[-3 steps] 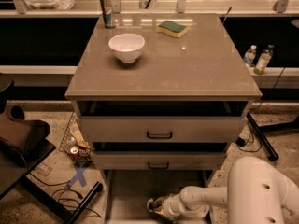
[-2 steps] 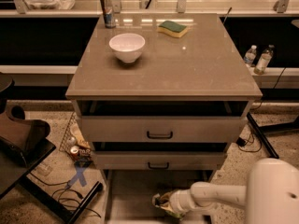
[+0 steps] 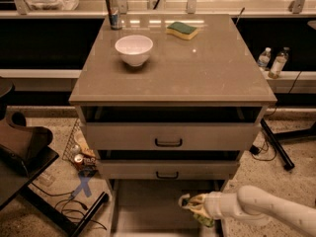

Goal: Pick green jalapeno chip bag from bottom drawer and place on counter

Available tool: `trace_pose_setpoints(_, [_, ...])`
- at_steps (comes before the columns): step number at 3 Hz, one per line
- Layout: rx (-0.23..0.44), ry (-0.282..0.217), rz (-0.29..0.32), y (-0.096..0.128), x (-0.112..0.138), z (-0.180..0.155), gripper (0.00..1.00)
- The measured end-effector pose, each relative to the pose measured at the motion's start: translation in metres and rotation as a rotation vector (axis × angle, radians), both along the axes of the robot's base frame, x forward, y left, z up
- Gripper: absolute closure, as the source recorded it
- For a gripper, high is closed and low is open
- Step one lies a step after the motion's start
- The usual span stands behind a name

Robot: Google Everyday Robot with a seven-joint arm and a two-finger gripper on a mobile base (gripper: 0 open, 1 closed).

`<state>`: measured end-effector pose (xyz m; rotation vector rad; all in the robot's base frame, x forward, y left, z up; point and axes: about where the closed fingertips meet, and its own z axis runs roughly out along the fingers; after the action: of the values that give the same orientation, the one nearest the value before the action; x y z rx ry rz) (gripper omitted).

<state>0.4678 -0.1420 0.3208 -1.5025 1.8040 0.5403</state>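
Note:
The bottom drawer (image 3: 148, 206) is pulled out below the two grey drawers with black handles. My gripper (image 3: 190, 203) is over the right part of its floor, at the end of the white arm coming in from the lower right. It is shut on the green jalapeno chip bag (image 3: 202, 215), a wrinkly green and pale bag that hangs around the fingers well above the drawer floor. The counter (image 3: 197, 68) is the glossy grey-brown top above.
On the counter stand a white bowl (image 3: 134, 49), a can (image 3: 113, 10) and a green-and-yellow sponge (image 3: 181, 30). The two upper drawers (image 3: 168, 137) stick out slightly over the bottom one. A dark chair (image 3: 19, 147) and cables are on the left floor, bottles (image 3: 271, 60) at the right.
My gripper has moved right and clearly up over the bottom drawer with the green bag in it. The arm has lifted the gripper up and to the right.

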Motion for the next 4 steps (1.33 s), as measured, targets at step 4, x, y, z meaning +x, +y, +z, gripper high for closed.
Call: trace_pose_setpoints(4, [0.033,-0.120,-0.092,-0.064,-0.023,0.149,1.00])
